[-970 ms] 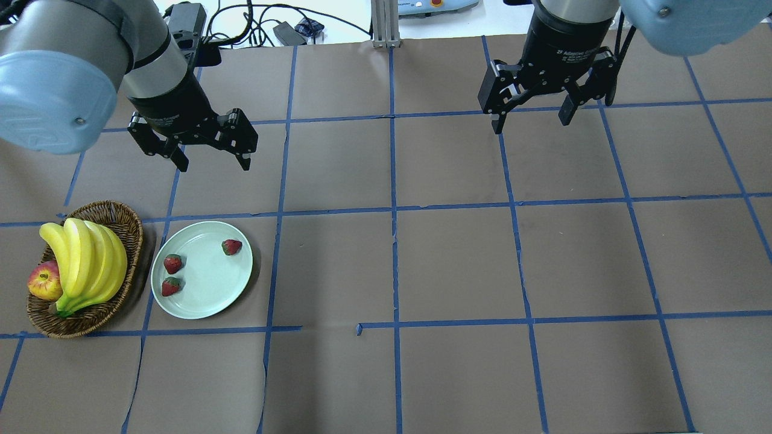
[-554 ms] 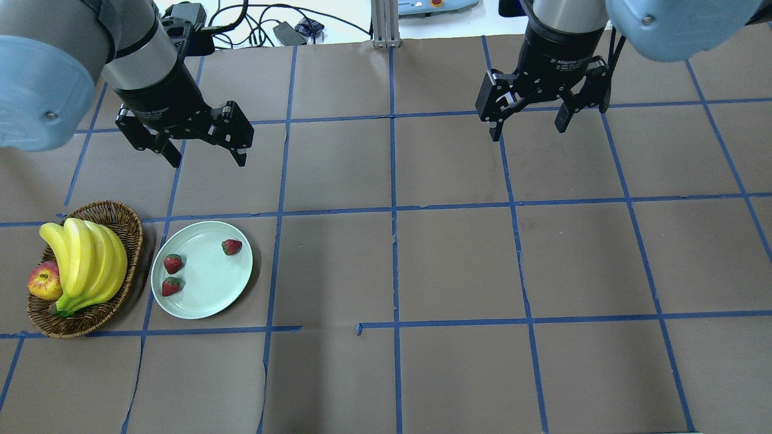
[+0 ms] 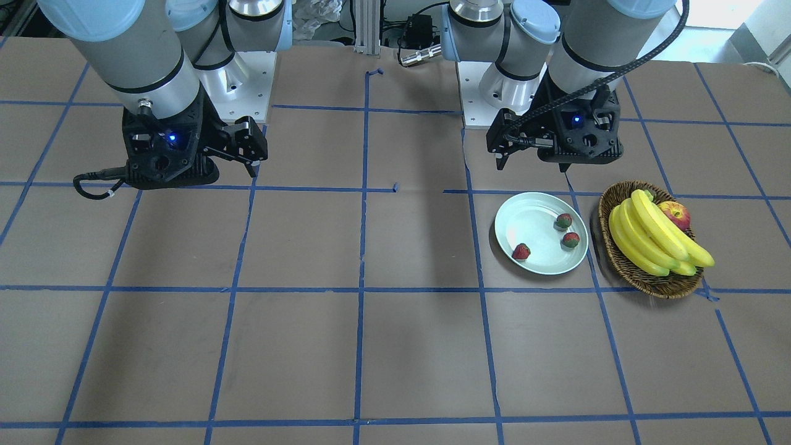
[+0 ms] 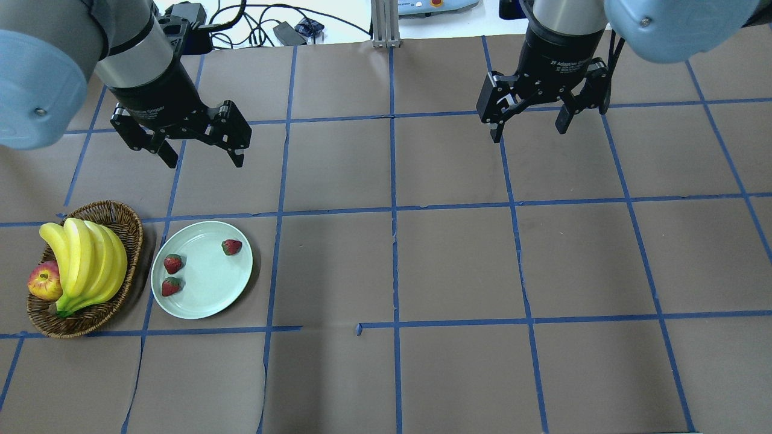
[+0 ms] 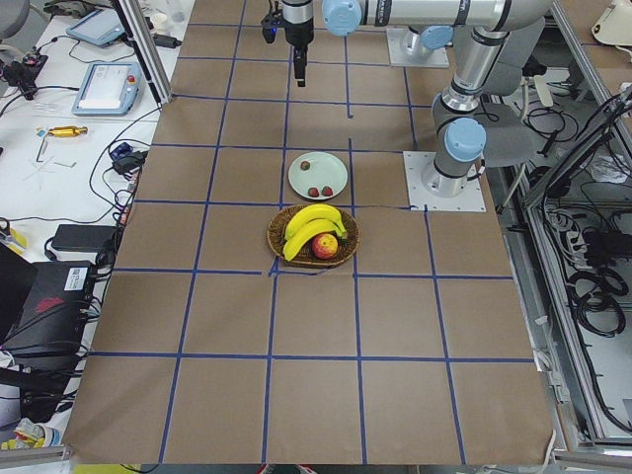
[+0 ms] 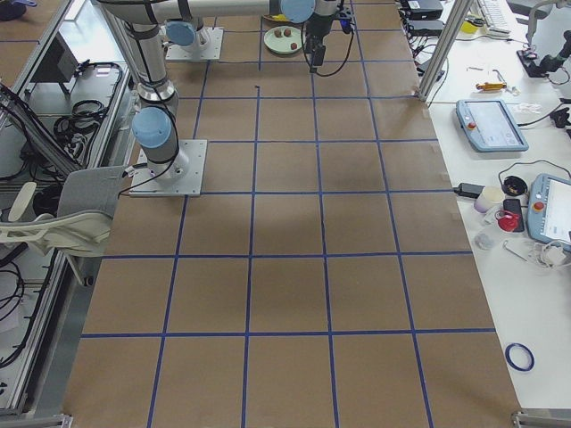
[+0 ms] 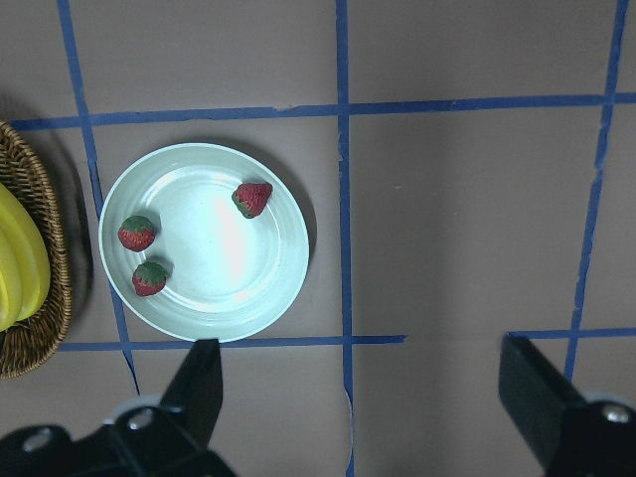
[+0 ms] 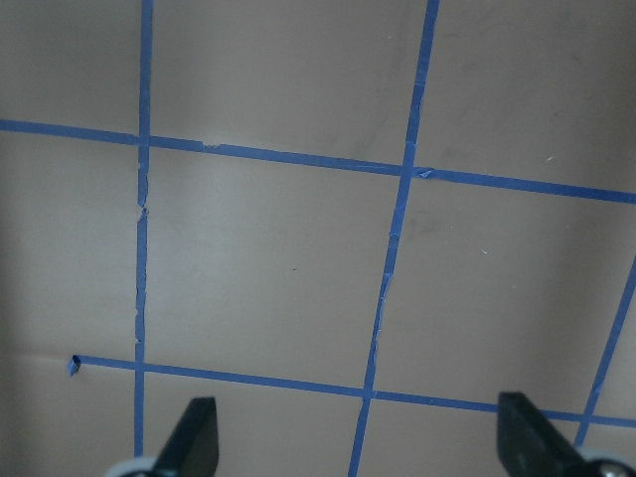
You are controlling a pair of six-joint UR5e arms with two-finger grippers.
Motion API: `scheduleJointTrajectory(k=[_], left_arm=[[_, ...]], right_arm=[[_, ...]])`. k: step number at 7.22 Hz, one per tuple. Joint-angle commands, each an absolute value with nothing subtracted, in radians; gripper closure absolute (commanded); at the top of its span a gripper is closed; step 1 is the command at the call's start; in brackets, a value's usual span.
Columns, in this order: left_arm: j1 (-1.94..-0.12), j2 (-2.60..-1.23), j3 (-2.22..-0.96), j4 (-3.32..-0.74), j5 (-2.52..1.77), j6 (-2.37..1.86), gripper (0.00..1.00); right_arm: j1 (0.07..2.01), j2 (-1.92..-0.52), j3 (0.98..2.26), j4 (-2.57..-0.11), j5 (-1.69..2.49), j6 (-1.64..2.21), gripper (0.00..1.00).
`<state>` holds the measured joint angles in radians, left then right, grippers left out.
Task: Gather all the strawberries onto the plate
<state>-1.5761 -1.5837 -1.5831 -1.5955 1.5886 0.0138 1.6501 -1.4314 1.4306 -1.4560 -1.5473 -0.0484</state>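
Note:
Three small red strawberries (image 4: 231, 246) (image 4: 173, 263) (image 4: 170, 286) lie on the pale mint plate (image 4: 208, 298) at the table's left. They also show in the front view (image 3: 521, 251) (image 3: 563, 220) (image 3: 571, 240) on the plate (image 3: 531, 225) and in the left wrist view (image 7: 252, 198) (image 7: 137, 233) (image 7: 150, 278) on the plate (image 7: 224, 268). My left gripper (image 4: 203, 155) hangs open and empty, raised behind the plate. My right gripper (image 4: 531, 128) hangs open and empty over bare table on the right, far from the plate.
A brown wicker basket (image 4: 123, 220) with bananas (image 4: 84, 262) and a red-yellow apple (image 4: 44, 282) stands just left of the plate. Blue tape lines grid the brown table cover. Cables and a power supply (image 4: 288, 33) lie past the far edge.
My left gripper has hardly moved. My right gripper has stayed in place. The strawberries and plate have not moved.

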Motion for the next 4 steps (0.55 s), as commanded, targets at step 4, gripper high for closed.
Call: scheduleJointTrajectory(k=[4], left_arm=[[-1.565,-1.569,-1.577,-1.600,1.594,0.012,0.00]], right_arm=[[1.652,-1.433,1.430,-1.457,-1.555,-0.046,0.00]])
